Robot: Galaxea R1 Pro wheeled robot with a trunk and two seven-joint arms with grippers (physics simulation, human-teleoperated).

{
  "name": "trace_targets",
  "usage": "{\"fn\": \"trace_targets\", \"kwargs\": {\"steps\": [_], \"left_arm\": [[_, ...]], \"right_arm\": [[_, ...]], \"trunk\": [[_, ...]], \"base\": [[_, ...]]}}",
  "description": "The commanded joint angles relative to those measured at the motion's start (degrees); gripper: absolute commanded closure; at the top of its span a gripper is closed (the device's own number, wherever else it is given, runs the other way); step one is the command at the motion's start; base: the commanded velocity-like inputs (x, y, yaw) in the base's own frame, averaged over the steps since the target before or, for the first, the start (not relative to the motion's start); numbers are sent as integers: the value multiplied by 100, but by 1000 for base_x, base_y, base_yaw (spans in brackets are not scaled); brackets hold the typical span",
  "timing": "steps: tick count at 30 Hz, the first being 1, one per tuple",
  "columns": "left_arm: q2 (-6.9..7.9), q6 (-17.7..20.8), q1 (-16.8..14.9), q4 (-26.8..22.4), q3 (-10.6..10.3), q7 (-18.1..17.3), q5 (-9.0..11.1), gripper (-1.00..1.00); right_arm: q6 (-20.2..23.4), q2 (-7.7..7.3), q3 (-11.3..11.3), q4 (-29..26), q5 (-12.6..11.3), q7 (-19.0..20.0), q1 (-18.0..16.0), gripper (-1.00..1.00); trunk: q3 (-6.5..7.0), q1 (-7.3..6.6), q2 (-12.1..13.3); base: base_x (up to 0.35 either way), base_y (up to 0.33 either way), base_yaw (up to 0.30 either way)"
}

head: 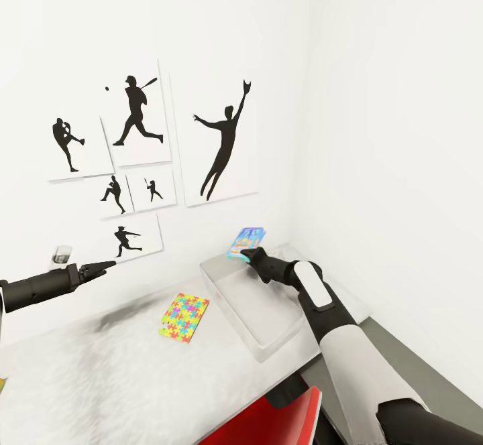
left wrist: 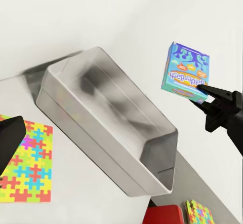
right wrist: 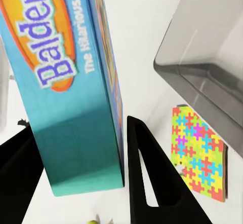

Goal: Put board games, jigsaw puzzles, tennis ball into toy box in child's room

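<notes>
White-walled room (head: 376, 96), grey-white table (head: 100, 378), silhouette pictures (head: 141, 120), jigsaw puzzle (head: 184, 317)

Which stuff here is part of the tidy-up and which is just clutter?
Job:
- blue game, held in right pincer
- toy box
- puzzle on table

Not job:
- red chair
- sports pictures

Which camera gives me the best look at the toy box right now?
The left wrist view: the whole toy box shows, rim and inside, nothing visibly in it. The head view shows most of it, partly behind the right arm; the right wrist view catches one corner beside a jigsaw puzzle.
</notes>
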Motion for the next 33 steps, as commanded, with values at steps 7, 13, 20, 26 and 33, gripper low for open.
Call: {"fn": "trace_targets", "kwargs": {"steps": [7,13,20,26,33], "left_arm": [[25,120,-2,34,16,-135,-51,-100],[37,126,0,284,14,-355,-65,-100],[167,133,1,568,-35,-696,-67,-100],[348,133,1,794,-70,-776,-67,-100],[364,133,1,815,-87,-845,-75,-100]], "right_arm": [[58,0,-243,143,-111,-44,-27,100],[27,0,-285,146,-112,-41,4,100],[17,0,-286,144,-116,-34,38,100],[-10,0,-288,144,-117,-42,39,100],[-11,0,-298,144,-117,-43,39,100]], "trunk": [[-14,4,-14],[-14,4,-14],[-14,4,-14],[-30,4,-14],[-86,4,-14]], "base": [[0,0,0],[0,0,0],[0,0,0],[0,0,28],[0,0,108]]}}
